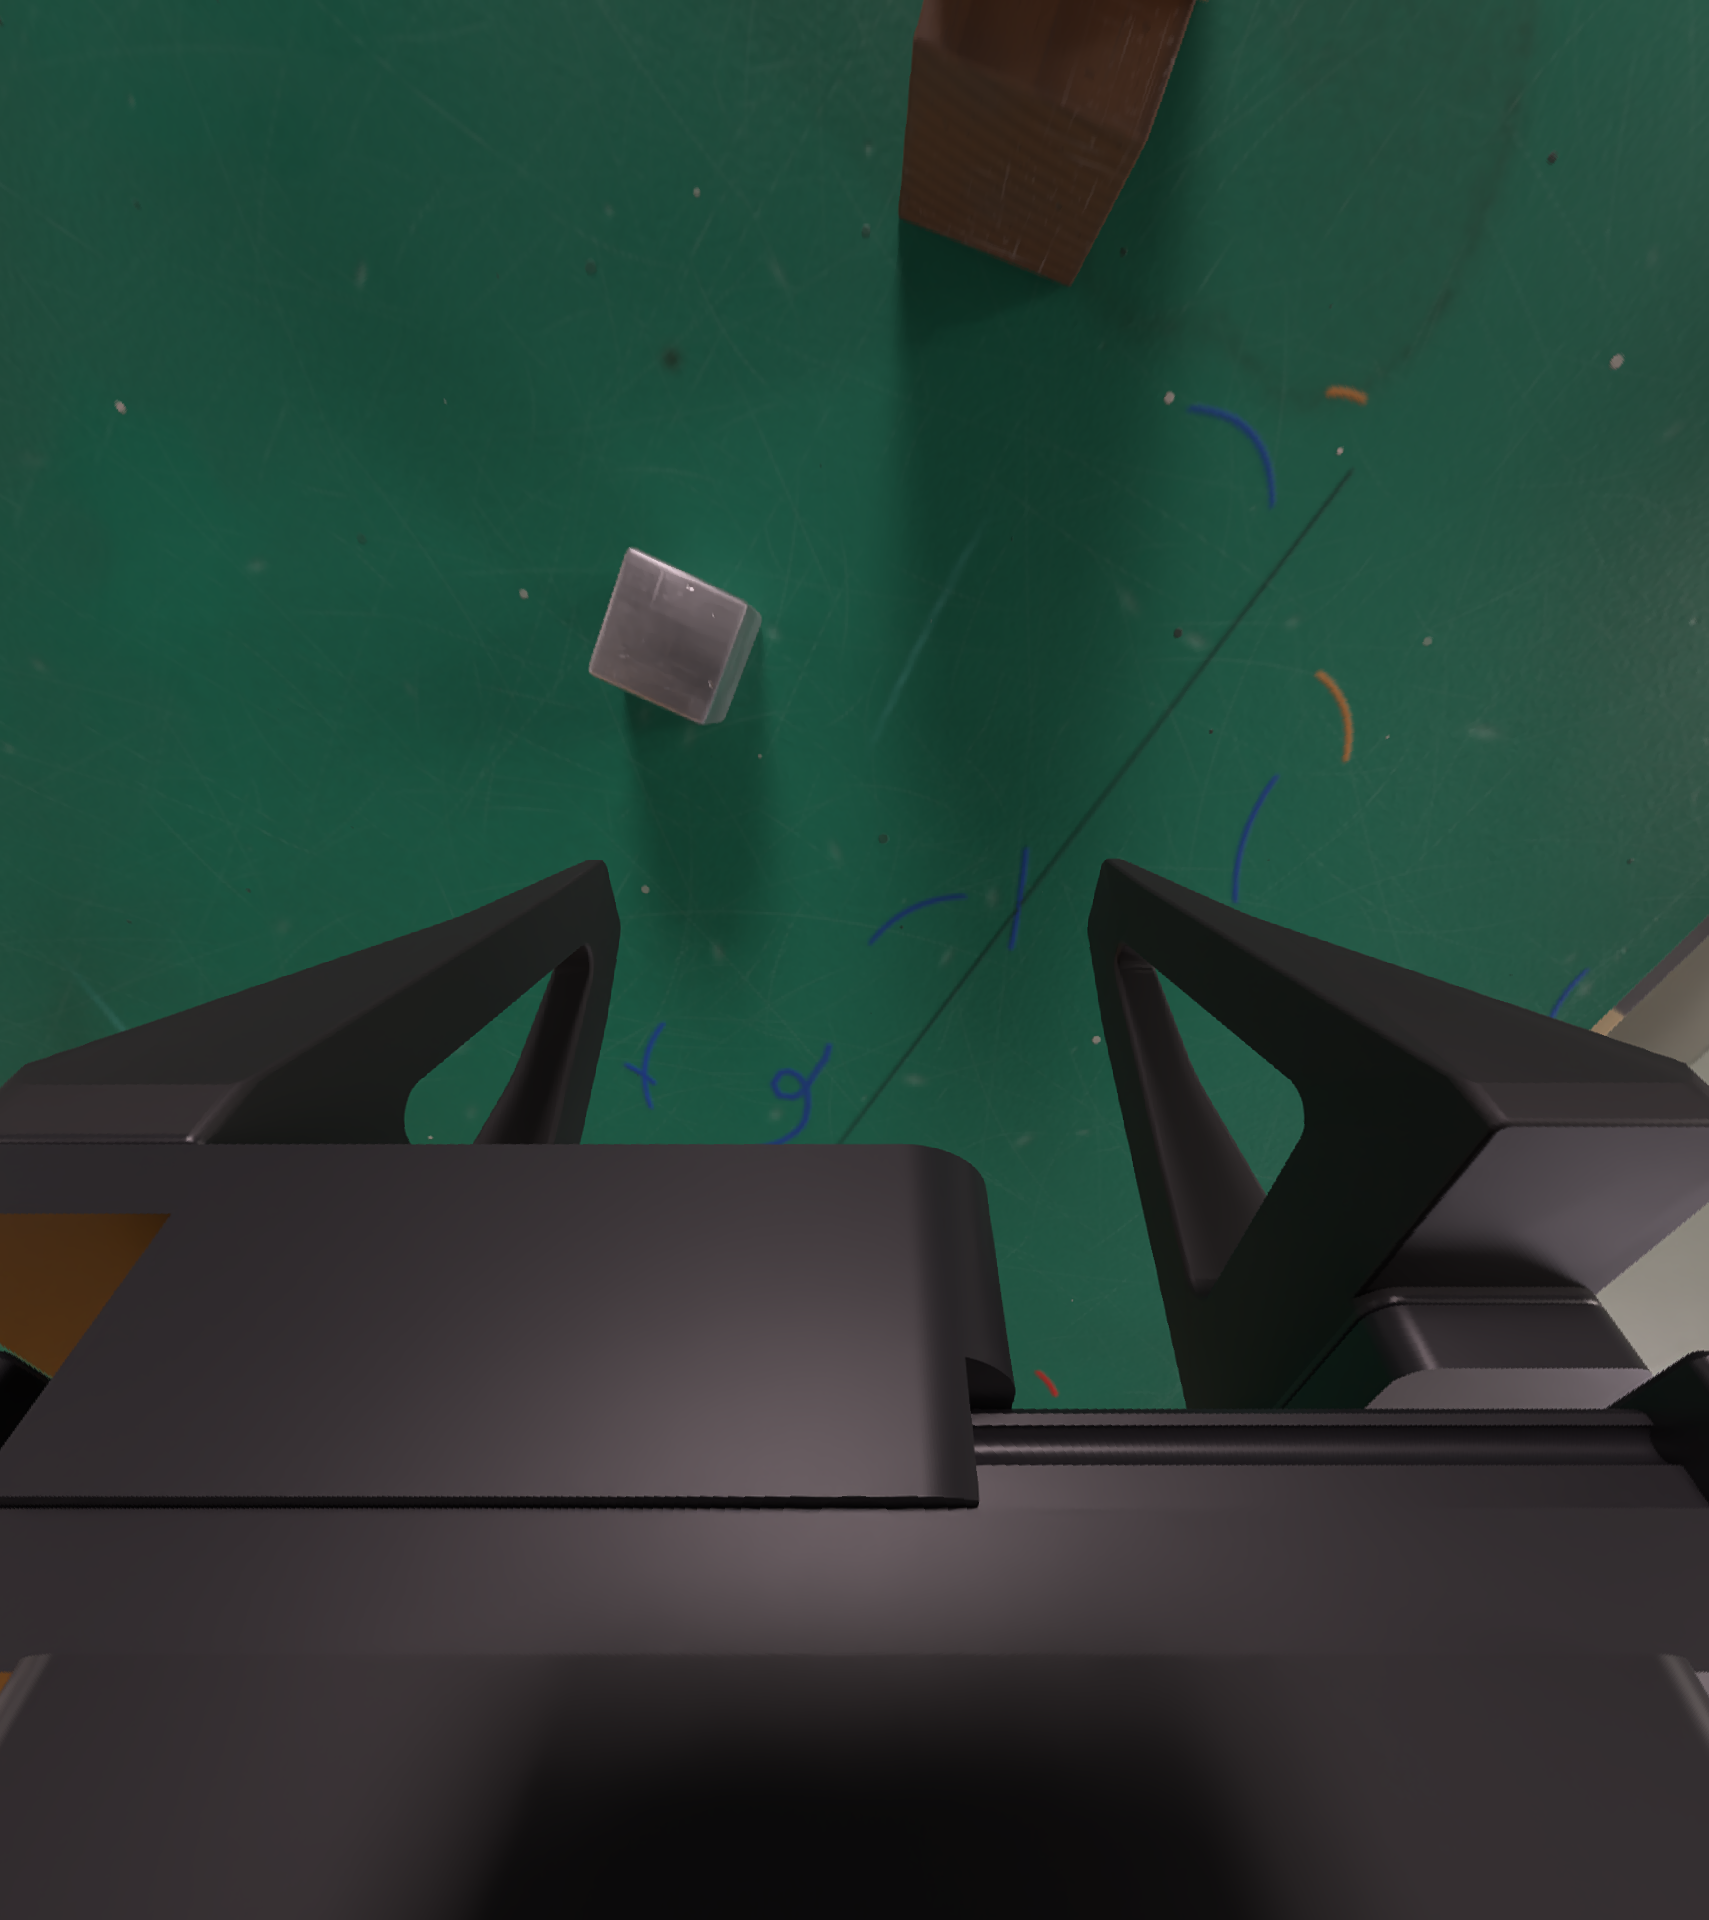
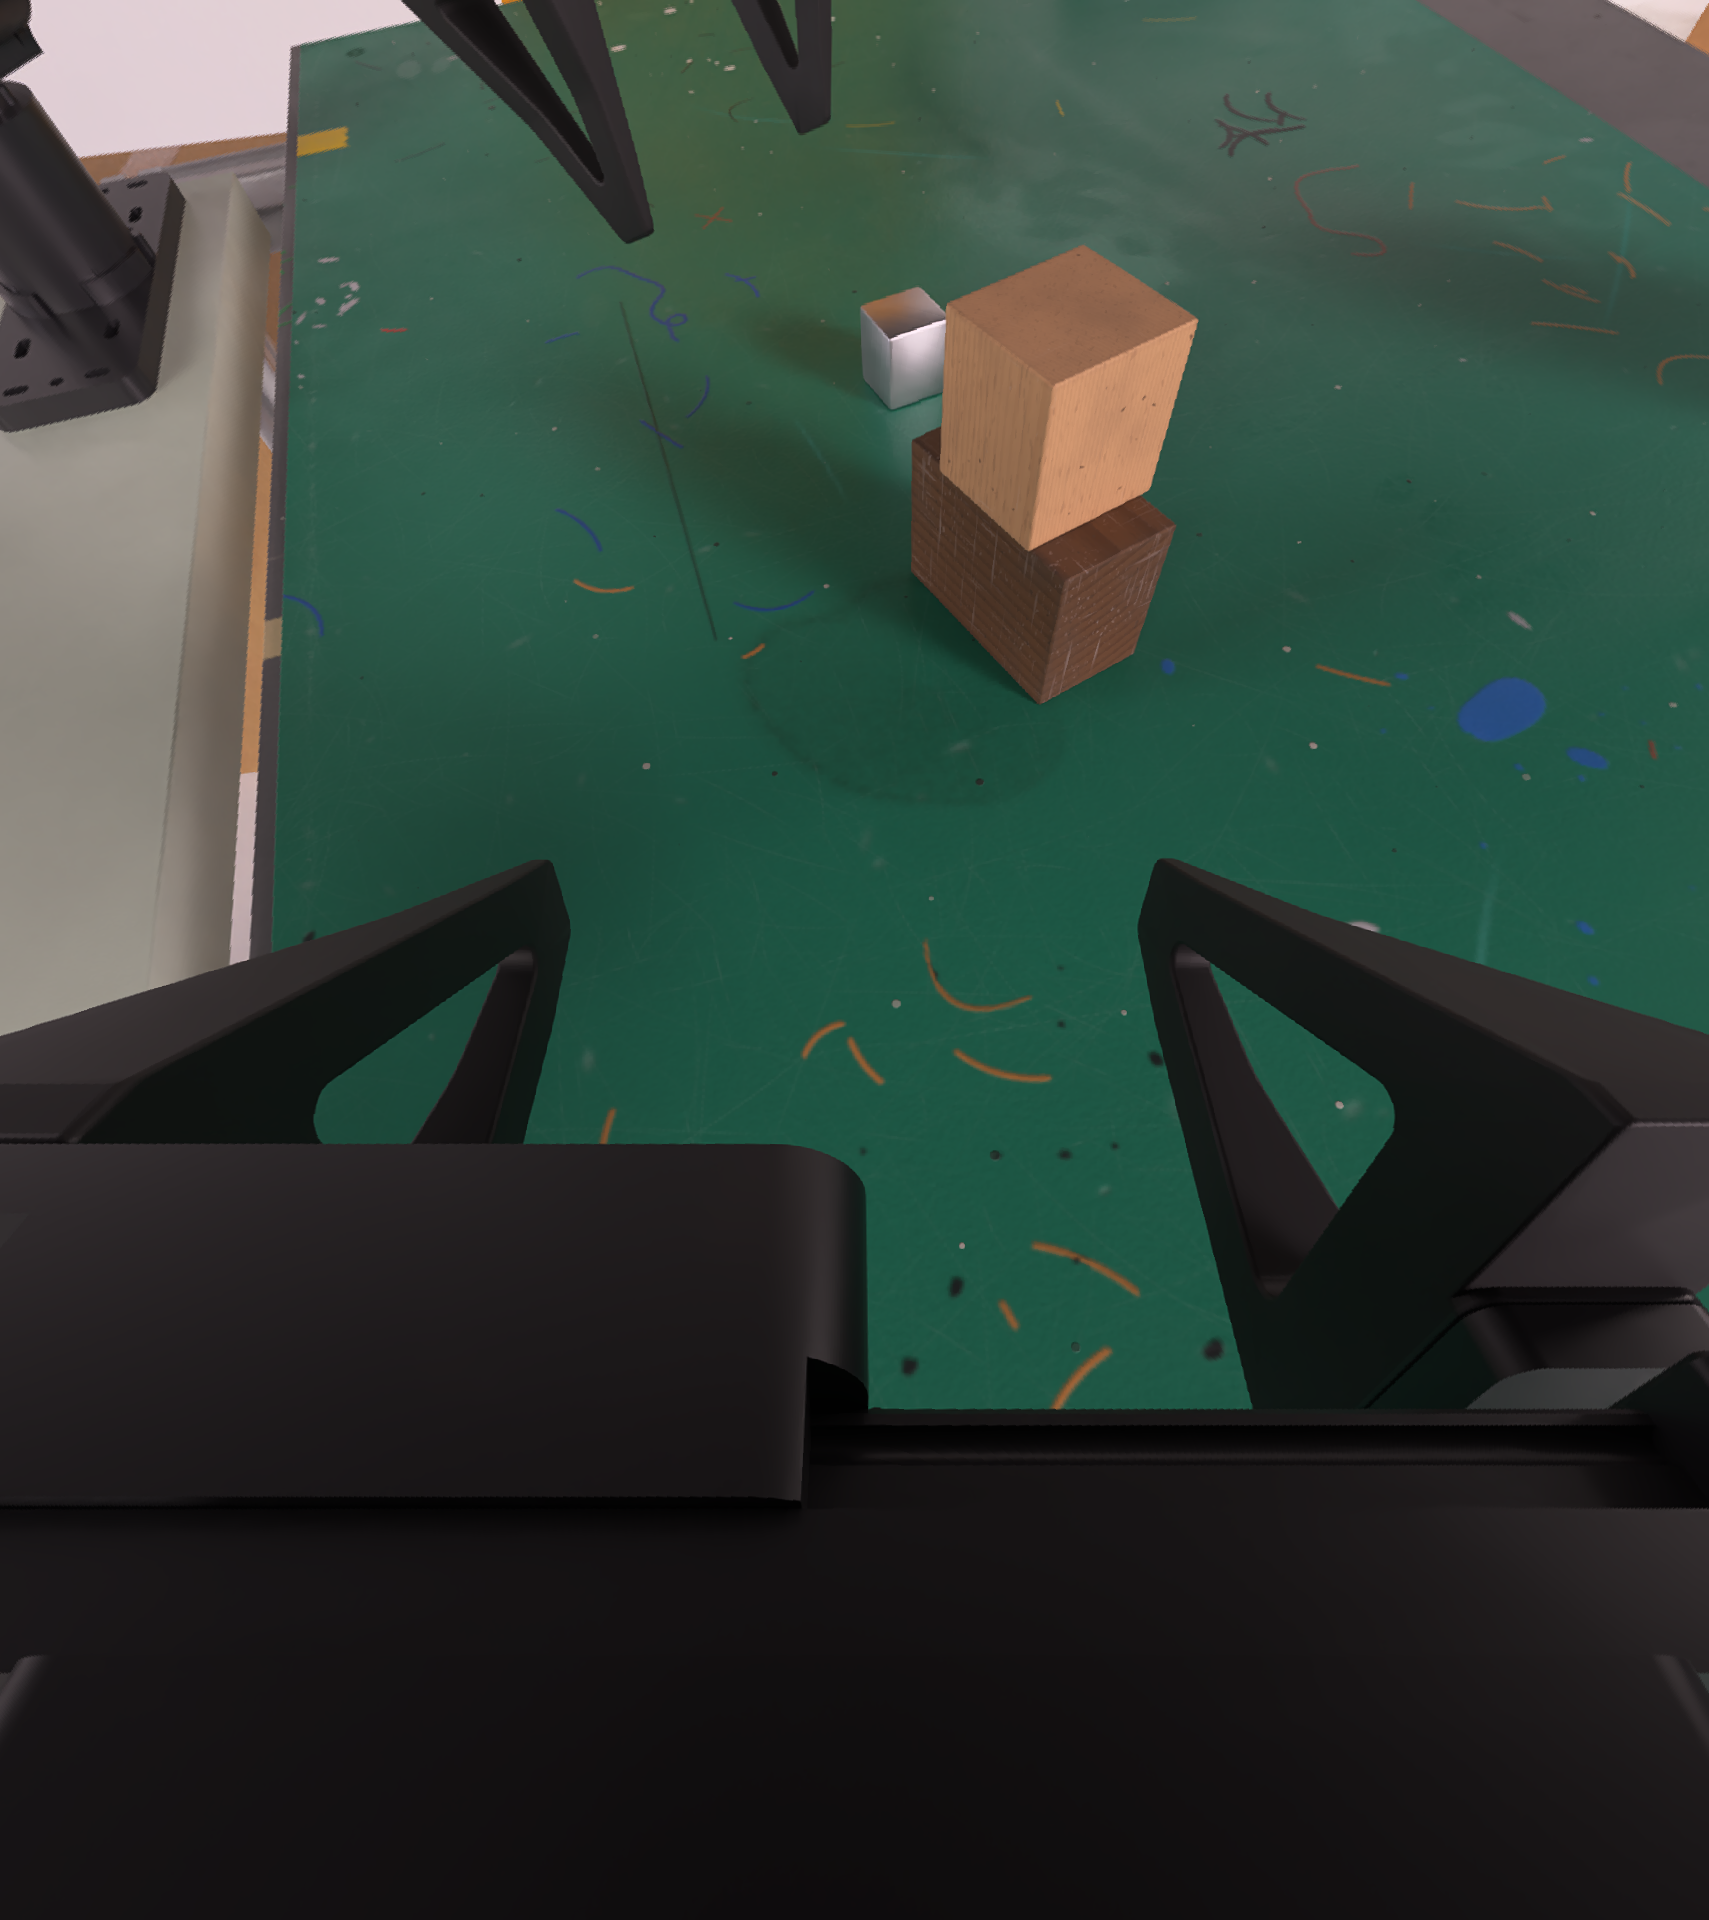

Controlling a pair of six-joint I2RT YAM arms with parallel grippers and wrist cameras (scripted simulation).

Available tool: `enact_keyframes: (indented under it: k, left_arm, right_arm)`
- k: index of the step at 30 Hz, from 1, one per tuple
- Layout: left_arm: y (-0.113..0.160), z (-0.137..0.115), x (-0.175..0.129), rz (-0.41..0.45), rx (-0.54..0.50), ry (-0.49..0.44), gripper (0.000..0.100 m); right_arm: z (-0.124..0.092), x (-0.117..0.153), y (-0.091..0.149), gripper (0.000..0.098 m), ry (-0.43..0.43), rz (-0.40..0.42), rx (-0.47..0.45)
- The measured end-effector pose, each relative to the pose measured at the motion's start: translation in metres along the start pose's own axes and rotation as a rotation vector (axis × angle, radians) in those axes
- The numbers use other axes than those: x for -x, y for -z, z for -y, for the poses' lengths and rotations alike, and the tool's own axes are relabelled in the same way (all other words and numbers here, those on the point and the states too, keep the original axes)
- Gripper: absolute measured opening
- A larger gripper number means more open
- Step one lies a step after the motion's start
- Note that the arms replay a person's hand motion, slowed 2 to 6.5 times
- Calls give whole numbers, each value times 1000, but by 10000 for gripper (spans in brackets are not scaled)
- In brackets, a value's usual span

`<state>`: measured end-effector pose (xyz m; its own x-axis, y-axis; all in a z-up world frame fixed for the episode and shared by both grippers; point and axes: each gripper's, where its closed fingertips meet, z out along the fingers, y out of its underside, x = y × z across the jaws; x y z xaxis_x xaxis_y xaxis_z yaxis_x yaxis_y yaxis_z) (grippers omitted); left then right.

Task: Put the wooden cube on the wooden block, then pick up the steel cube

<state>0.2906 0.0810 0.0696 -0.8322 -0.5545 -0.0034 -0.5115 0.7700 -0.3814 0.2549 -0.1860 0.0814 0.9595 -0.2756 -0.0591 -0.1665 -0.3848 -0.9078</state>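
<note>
In the right wrist view the light wooden cube (image 2: 1068, 395) rests on the dark wooden block (image 2: 1037, 592) on the green mat. The small steel cube (image 2: 900, 345) stands on the mat just behind the stack. My right gripper (image 2: 855, 883) is open and empty, well short of the stack. In the left wrist view the steel cube (image 1: 673, 636) lies on the mat ahead and slightly left of my open, empty left gripper (image 1: 850, 883), which hangs above it. The dark block (image 1: 1026, 135) shows at the top edge. The left fingers (image 2: 611, 145) show at the top of the right wrist view.
The green mat (image 2: 517, 727) carries pen marks and paint spots. The left arm's base (image 2: 71, 301) stands on a pale strip beside the mat's left edge. The mat's edge (image 1: 1681, 935) shows at the right of the left wrist view.
</note>
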Motion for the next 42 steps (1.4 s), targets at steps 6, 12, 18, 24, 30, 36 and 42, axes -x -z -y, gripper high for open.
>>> enact_keyframes:
  k: [6, 12, 18, 24, 30, 36, 42]
  left_arm:
    - [-8, -11, 1, -7, -6, 19, 774]
    - [-13, -14, 3, -23, -28, 20, 776]
    - [-14, -11, 13, -30, -26, -11, 776]
    - [-11, 1, 28, -39, -21, -54, 755]
    - [-10, 12, 38, -60, 34, -124, 717]
    - [-14, 17, 41, -85, 104, -210, 684]
    - [-23, 20, 40, -86, 172, -304, 658]
  right_arm:
    - [1, 2, -1, 940, 6, 3, 4]
    - [0, 3, -3, 940, 9, 8, 8]
    - [1, 5, -4, 940, 12, 13, 10]
    - [1, 6, -5, 940, 17, 16, 14]
    - [0, 6, -5, 940, 19, 15, 18]
    - [0, 6, -5, 940, 19, 15, 18]
    - [0, 6, -5, 940, 16, 14, 19]
